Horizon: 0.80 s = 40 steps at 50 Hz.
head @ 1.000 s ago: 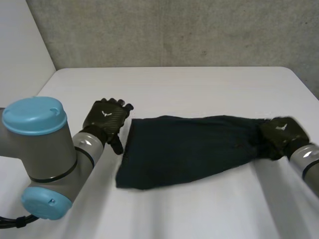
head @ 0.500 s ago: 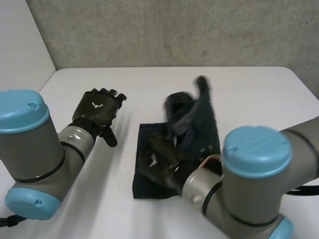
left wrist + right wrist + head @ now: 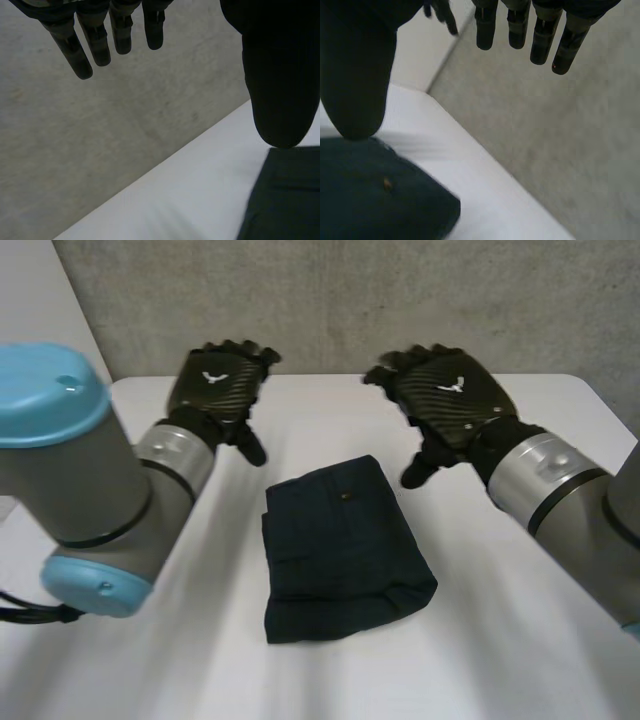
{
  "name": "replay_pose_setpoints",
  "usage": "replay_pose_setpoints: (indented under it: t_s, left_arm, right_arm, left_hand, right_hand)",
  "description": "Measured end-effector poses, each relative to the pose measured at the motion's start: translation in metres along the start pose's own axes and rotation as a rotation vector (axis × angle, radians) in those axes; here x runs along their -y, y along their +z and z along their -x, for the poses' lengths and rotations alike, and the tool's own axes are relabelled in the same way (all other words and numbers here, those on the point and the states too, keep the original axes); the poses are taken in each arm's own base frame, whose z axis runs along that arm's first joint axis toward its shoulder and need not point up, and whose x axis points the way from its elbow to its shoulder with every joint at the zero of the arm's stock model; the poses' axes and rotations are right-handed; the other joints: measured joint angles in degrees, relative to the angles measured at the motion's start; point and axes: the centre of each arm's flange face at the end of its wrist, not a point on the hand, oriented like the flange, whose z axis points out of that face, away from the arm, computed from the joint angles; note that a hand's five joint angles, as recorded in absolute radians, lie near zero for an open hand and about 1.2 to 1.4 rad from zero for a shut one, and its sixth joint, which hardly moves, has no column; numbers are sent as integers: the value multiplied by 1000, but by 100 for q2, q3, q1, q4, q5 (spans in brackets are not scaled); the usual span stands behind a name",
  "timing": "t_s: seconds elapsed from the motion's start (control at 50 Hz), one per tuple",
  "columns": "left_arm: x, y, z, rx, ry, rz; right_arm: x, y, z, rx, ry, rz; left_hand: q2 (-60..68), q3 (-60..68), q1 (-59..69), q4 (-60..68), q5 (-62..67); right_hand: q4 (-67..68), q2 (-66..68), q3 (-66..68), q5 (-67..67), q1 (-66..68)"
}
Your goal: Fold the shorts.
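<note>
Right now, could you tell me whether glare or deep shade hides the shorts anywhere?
Head view: even light, no glare on the table; the folded shorts read as a near-uniform dark, with a small button showing. Left wrist view: the left hand is a black silhouette near the shorts' corner. Right wrist view: likewise the right hand; the button shows.

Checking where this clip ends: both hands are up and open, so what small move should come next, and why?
The shorts lie as a compact folded rectangle on the table. The left hand and right hand hover open past the fold's far edge, holding nothing. The fold looks done, so the likely next move is to draw both hands back, away from the cloth.
</note>
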Motion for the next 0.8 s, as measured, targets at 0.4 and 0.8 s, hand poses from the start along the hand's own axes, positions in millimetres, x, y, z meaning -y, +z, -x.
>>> replay_pose_setpoints:
  t_s: [0.4, 0.8]
  left_arm:
    - [-100, -1, -64, -66, 45, 405]
    - [-45, -12, -49, -59, 34, 360]
  right_arm:
    - [-109, 53, 3, 55, 123, 428]
    - [-86, 50, -3, 54, 73, 409]
  left_hand:
    - [0, 0, 1, 0, 0]
    - [0, 0, 0, 0, 0]
  right_hand:
    - [0, 0, 0, 0, 0]
    - [0, -59, 0, 0, -178]
